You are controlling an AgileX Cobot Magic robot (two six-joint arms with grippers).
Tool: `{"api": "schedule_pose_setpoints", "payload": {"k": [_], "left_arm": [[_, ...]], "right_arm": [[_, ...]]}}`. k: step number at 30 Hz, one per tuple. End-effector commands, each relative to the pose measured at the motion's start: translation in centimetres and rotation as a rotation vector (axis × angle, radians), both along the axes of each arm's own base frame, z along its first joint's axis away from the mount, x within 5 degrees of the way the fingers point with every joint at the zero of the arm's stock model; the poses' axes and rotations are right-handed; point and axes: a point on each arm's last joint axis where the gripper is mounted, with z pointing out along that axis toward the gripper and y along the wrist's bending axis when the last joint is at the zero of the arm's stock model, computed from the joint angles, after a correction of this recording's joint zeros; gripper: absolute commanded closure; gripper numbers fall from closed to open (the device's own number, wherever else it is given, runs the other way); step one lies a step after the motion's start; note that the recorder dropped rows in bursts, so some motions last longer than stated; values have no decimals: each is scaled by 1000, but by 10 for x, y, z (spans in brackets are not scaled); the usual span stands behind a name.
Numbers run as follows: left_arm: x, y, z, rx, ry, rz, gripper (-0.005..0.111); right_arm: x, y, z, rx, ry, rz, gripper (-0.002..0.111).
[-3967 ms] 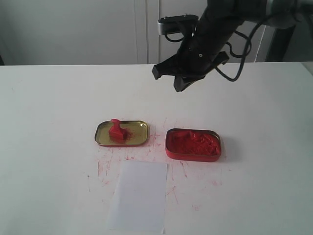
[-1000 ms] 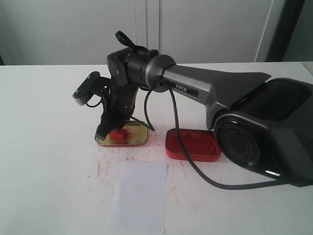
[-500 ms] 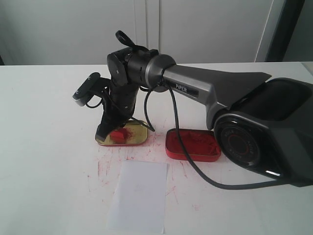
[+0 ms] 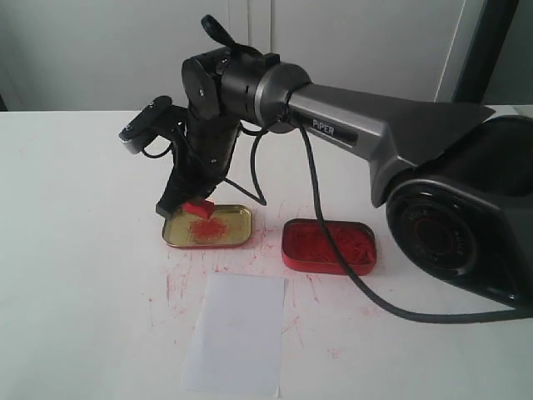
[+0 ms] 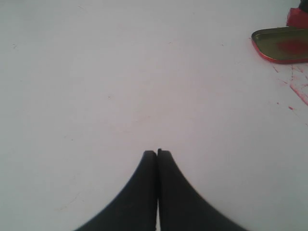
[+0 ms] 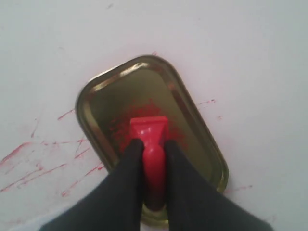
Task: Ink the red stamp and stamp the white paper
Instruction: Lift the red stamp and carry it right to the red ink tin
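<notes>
My right gripper (image 4: pixel 193 202) (image 6: pixel 153 144) is shut on the handle of the red stamp (image 4: pixel 198 208) (image 6: pixel 150 137), holding it just above the gold tin lid (image 4: pixel 235 229) (image 6: pixel 192 120), which has a red smear in its middle. The red ink tin (image 4: pixel 327 245) sits to the right of the lid. The white paper (image 4: pixel 236 333) lies flat in front of both tins. My left gripper (image 5: pixel 157 153) is shut and empty over bare table, with the gold lid (image 5: pixel 281 44) at the edge of its view; it does not show in the exterior view.
The right arm (image 4: pixel 375 125) reaches across from the right, its bulky base (image 4: pixel 466 225) beside the ink tin. A cable (image 4: pixel 333 267) drapes over the ink tin. Red ink streaks (image 4: pixel 179 283) mark the white table around the tins.
My right gripper has lifted the red stamp up out of the gold lid, leaving a red smear where it stood. Four seconds ago the stamp stood alone in the lid.
</notes>
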Motion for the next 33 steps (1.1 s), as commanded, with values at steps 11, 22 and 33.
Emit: {"api": "schedule_pose_setpoints", "payload": {"k": [11, 22, 33], "left_arm": [[0, 0, -1, -2, -3, 3, 107], [0, 0, -1, -2, -3, 3, 107], [0, 0, -1, -2, -3, 3, 107]], "right_arm": [[-33, -46, 38, -21, 184, -316, 108], [-43, -140, 30, 23, 170, -525, 108], [-43, -166, 5, -24, 78, -521, 108]]}}
